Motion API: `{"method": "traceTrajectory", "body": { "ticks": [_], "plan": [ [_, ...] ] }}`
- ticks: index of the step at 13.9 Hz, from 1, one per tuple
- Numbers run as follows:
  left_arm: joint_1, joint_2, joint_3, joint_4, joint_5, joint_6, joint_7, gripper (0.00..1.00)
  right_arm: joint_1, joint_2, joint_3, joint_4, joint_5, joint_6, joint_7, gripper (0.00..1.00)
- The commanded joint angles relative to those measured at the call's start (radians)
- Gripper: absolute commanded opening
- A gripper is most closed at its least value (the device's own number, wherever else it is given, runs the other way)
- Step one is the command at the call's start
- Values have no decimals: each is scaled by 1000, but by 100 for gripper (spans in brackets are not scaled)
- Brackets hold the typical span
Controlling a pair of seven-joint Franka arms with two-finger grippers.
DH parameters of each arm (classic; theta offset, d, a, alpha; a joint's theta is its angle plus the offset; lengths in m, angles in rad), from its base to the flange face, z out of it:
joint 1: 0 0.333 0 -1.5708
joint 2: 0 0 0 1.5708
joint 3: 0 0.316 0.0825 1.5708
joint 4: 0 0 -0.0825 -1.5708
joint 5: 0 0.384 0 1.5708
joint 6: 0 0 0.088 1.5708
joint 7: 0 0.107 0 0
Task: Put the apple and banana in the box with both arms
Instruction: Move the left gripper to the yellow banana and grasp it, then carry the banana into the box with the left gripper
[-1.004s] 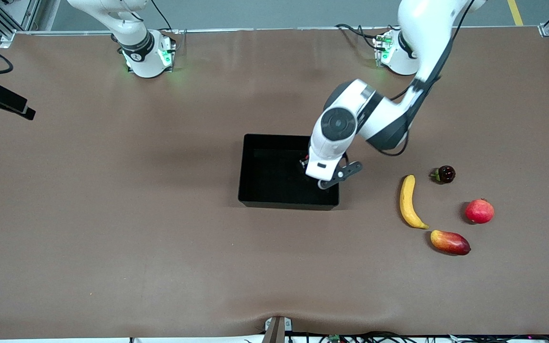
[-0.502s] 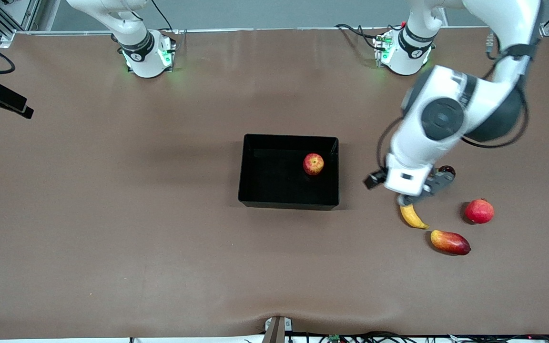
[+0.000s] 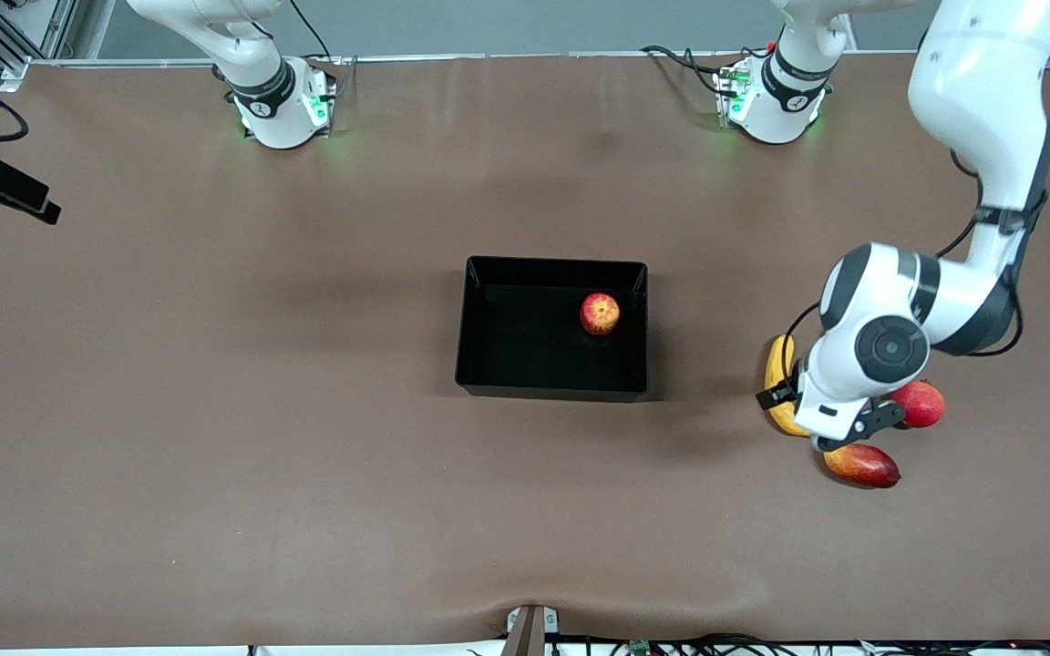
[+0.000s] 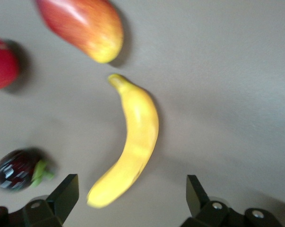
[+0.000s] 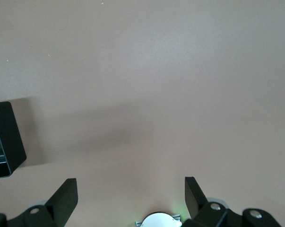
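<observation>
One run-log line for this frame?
apple: in box | banana: on table | left gripper: open over banana | right gripper: open, waiting

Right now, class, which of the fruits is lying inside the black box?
The apple, small, round and red with yellow streaks, lies alone in the box. The banana and the mango lie on the table.

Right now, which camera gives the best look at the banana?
The left wrist view: the whole banana lies on the table beyond the open left gripper. In the front view the left arm covers part of the banana. The right wrist view shows none of it.
</observation>
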Motion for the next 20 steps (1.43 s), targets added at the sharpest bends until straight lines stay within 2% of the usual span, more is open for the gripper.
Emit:
{"method": "traceTrajectory", "body": {
  "ticks": [1,9,10,11,12,13,16,17,20],
  "plan": [
    [2,62,-10,1,21,45,41,100,14,-38,-6,-40,-5,8,-6,100],
    [5,88,-8,-45,78,47,63,100,9,-34,-6,-38,16,26,-72,100],
    [10,88,-8,-48,76,47,63,76,9,-35,-6,-39,16,26,-72,100],
    [11,88,-10,-48,76,47,62,36,9,-35,-6,-40,16,26,-72,100],
    [13,85,-10,-50,76,47,60,4,9,-35,-6,-40,16,25,-72,100],
    [17,78,-10,-50,75,41,52,0,9,-35,-6,-40,16,25,-72,100],
    [17,16,-20,-45,64,-11,48,0,7,-35,-8,-40,15,25,-72,100],
    [13,-19,-40,-36,55,-49,46,0,9,-35,-8,-40,15,23,-72,100],
    [10,-103,-156,25,-3,-164,26,0,9,-35,-8,-40,16,25,-72,100]
  ]
}}
